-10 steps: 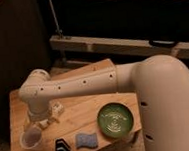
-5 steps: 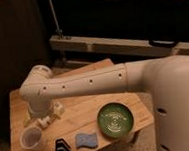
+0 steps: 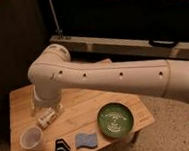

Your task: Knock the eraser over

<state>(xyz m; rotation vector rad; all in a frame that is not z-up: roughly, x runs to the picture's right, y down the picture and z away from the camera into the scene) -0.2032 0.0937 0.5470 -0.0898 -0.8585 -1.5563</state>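
Note:
The eraser [image 3: 62,148] is a small black block with thin white stripes. It stands on edge near the front edge of the wooden table [image 3: 81,109], just left of the light-blue sponge [image 3: 86,140]. My gripper [image 3: 42,106] hangs from the big white arm over the left part of the table. It is behind the eraser and well apart from it, high above the white bottle [image 3: 48,117]. The arm hides most of the gripper.
A translucent plastic cup [image 3: 31,138] stands left of the eraser. A green plate [image 3: 115,120] lies at the right of the table near its edge. Dark shelving stands behind the table, and the floor is speckled.
The arm's elbow has swung up and to the right, and the gripper has risen clearly over the white bottle. The eraser, sponge, cup and plate have not moved.

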